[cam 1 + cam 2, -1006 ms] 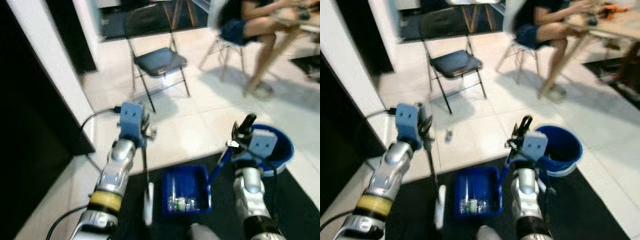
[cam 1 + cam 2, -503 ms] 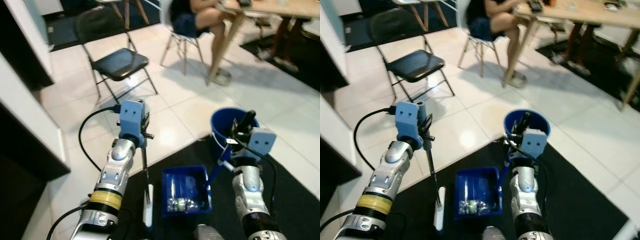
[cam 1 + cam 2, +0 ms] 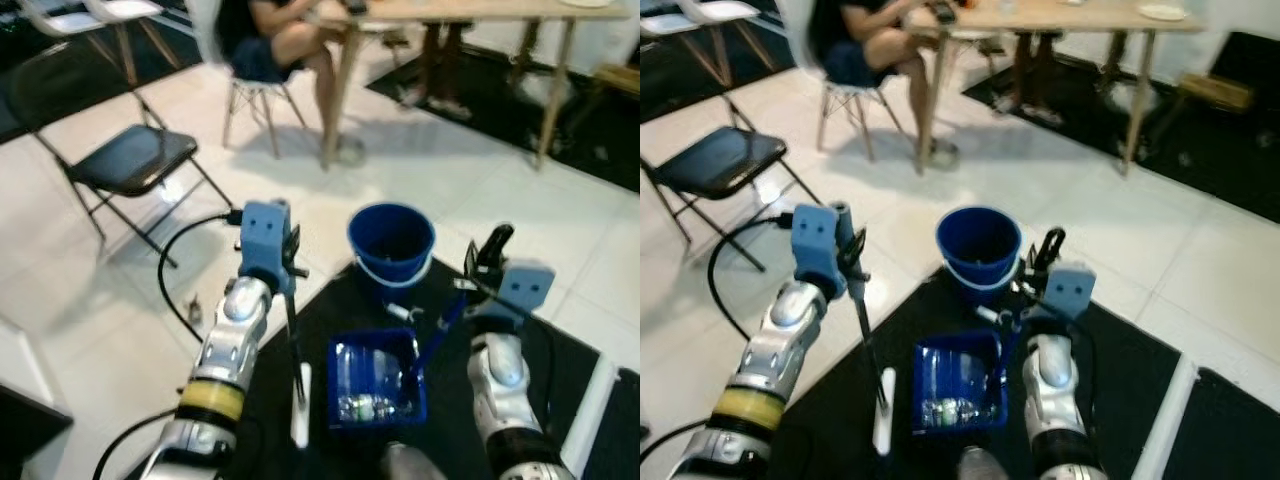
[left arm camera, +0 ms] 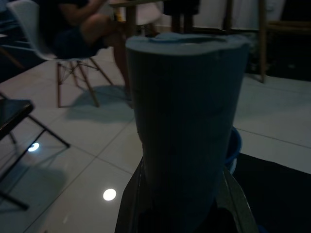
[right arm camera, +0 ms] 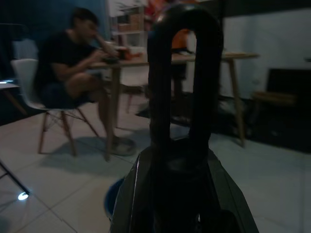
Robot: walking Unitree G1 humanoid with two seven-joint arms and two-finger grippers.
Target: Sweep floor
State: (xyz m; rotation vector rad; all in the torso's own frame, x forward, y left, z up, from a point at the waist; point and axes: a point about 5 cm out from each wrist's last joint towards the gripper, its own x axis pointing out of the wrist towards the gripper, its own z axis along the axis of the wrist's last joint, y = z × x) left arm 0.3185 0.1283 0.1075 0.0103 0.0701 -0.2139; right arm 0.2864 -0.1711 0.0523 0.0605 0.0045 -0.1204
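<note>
Gripping a broom [image 3: 291, 340] upright in its left claw [image 3: 283, 262] and a blue dustpan [image 3: 375, 380] by its handle in its right claw [image 3: 478, 272], the robot stands on a dark mat, turning to the right with the dustpan held low and level, the blue bucket [image 3: 978, 245] just ahead. Wrist views show both claws closed around their handles, with a seated person [image 5: 68, 73] at the wooden surface [image 5: 160, 59] beyond.

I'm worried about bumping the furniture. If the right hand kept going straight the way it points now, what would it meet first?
Probably the blue bucket, just ahead of and below the right hand. If it passes above the rim, the wooden table and the seated person lie farther on. Depth is hard to judge.
</note>
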